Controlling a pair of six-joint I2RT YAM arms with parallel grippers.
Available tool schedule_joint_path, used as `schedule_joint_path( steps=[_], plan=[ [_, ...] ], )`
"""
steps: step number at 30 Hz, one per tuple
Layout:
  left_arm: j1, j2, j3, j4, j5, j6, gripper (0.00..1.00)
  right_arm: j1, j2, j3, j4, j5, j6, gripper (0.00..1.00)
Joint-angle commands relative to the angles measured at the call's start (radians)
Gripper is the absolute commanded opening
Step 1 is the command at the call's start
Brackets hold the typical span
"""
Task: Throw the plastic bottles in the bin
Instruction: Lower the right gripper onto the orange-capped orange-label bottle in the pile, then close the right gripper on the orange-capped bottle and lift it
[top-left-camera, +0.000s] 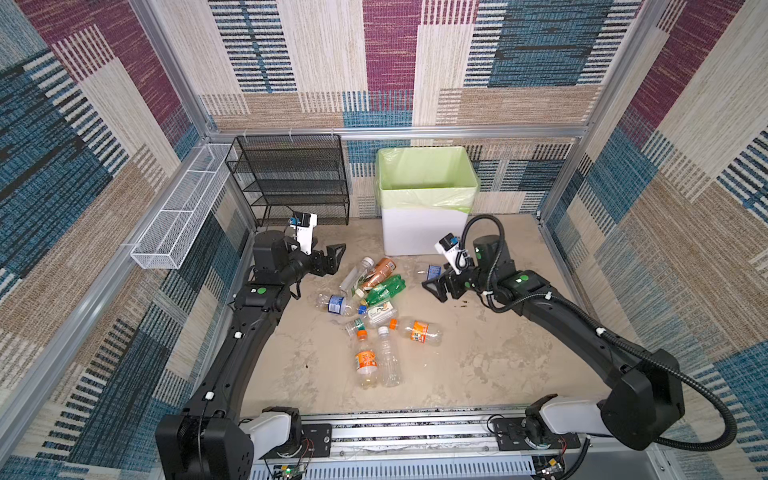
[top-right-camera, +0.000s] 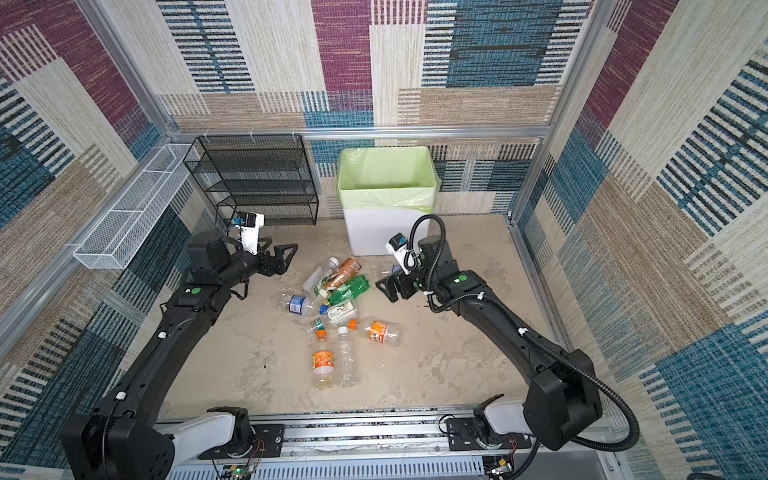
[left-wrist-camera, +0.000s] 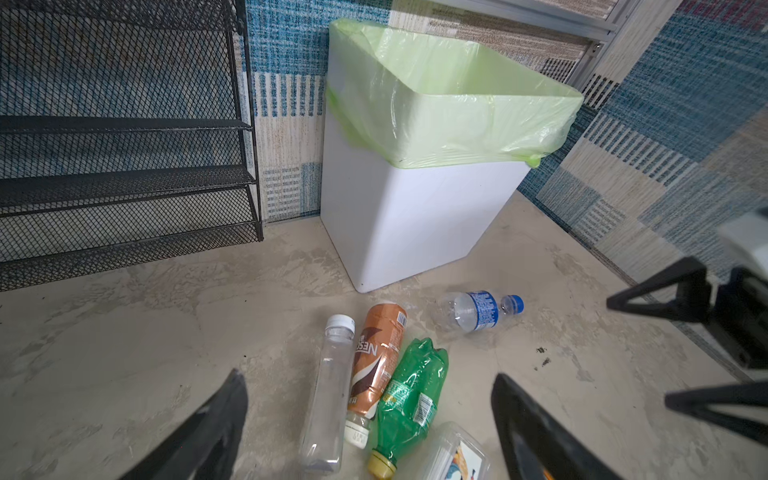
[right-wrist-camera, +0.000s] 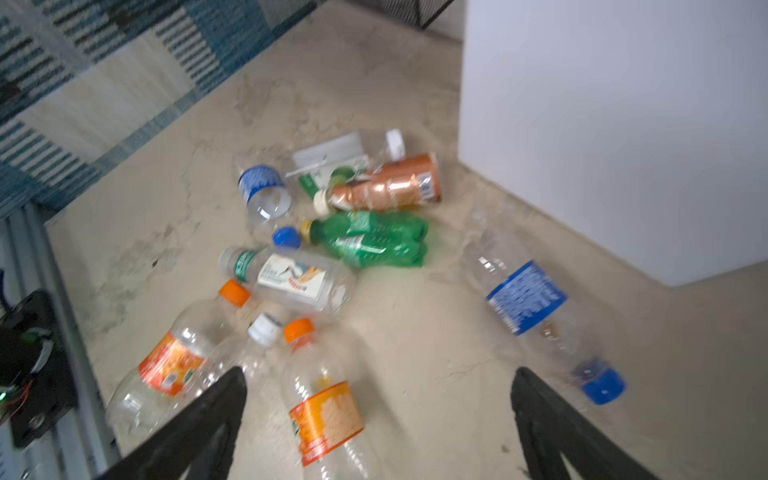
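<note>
At the middle of the work surface (top-left-camera: 498, 353), the plastic bottles (top-left-camera: 376, 309) lie in a loose heap, several touching or crossing. None is visible inside the bin (top-left-camera: 422, 232), which stands upright at the back, just behind the heap. One blue-label bottle (left-wrist-camera: 478, 311) lies apart from the rest, near the bin's front corner.

Left gripper (top-left-camera: 330, 259): jaws spread wide, nothing between them, hovering at the heap's left edge. Right gripper (top-left-camera: 436, 286): jaws likewise spread and empty, hovering beside the blue-label bottle.

Judgement: task at its start, first pick not yet made.

Risks for you to watch:
- Light, round, clear bottles will likely roll or squirt out if the jaws close off-centre or on a tapered neck.
- The green bottle (left-wrist-camera: 411, 395) and brown bottle (left-wrist-camera: 378, 353) lie side by side, touching. A closing jaw may catch both or shove the neighbour away.
- The bin is tall. Release too low and a bottle may strike the rim, snag the green liner (left-wrist-camera: 449, 104), or fall outside.
- Both arms flank the same small patch, so you risk a clash if they reach in together.
</note>
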Motion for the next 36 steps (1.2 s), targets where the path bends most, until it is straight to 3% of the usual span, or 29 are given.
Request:
schedule_joint_path(
  steps=[1,11,21,28,32,36],
  plan=[
    [0.001,0.000,0.003,0.019,0.029,-0.018,0.92,0.049,0.045,-0.021,-0.130,-0.037,-0.016,0.97],
    [0.001,-0.007,0.001,0.006,0.027,-0.006,0.92,0.166,0.252,0.010,-0.160,0.126,-0.079,0.95],
    [0.001,-0.009,0.002,-0.002,0.016,0.006,0.92,0.203,0.374,0.034,-0.143,0.162,-0.111,0.87],
    [0.001,-0.010,0.003,-0.004,0.015,0.010,0.92,0.207,0.382,0.021,-0.116,0.172,-0.107,0.80],
    [0.001,-0.009,-0.001,-0.003,0.011,0.011,0.92,0.207,0.376,0.014,-0.108,0.164,-0.109,0.64],
    [0.001,-0.008,0.001,-0.001,0.020,0.006,0.92,0.207,0.362,-0.003,-0.094,0.164,-0.109,0.60]
  ],
)
